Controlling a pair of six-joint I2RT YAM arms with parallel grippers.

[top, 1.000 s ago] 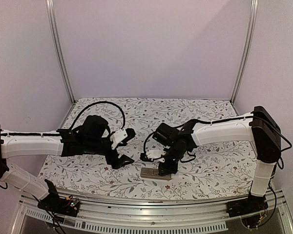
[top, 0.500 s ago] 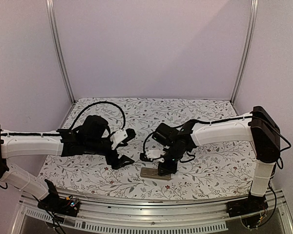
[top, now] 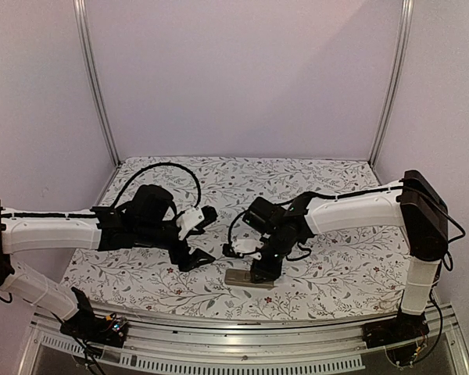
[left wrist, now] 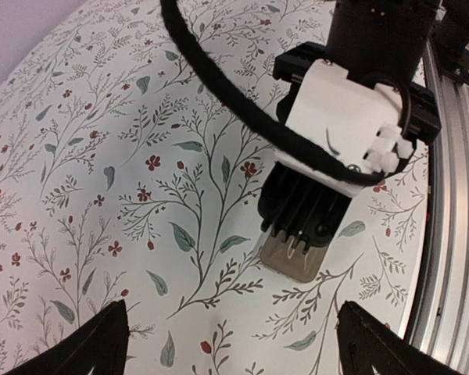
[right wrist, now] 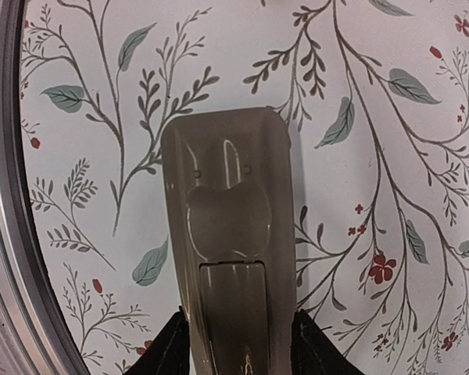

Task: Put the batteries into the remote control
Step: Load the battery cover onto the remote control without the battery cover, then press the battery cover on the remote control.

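Note:
The remote control [right wrist: 230, 226] lies back-up on the flowered cloth, tan-grey, with its battery compartment open; it also shows near the front edge [top: 246, 277] and under the right arm's head [left wrist: 297, 262]. My right gripper [right wrist: 238, 348] straddles the remote's near end, its black fingertips [right wrist: 166, 348] lying against both long sides. My left gripper [left wrist: 234, 348] hovers wide open a little left of the remote [top: 205, 237], holding nothing. The batteries are out of view.
The metal rail of the table's front edge [top: 242, 328] runs just in front of the remote. A black cable [left wrist: 242, 109] loops over the right arm's white wrist housing [left wrist: 336, 133]. The cloth [top: 242, 187] stretches to the back wall.
The right gripper has crept slightly to the left over the remote, which stays flat in its place. The left arm has not moved.

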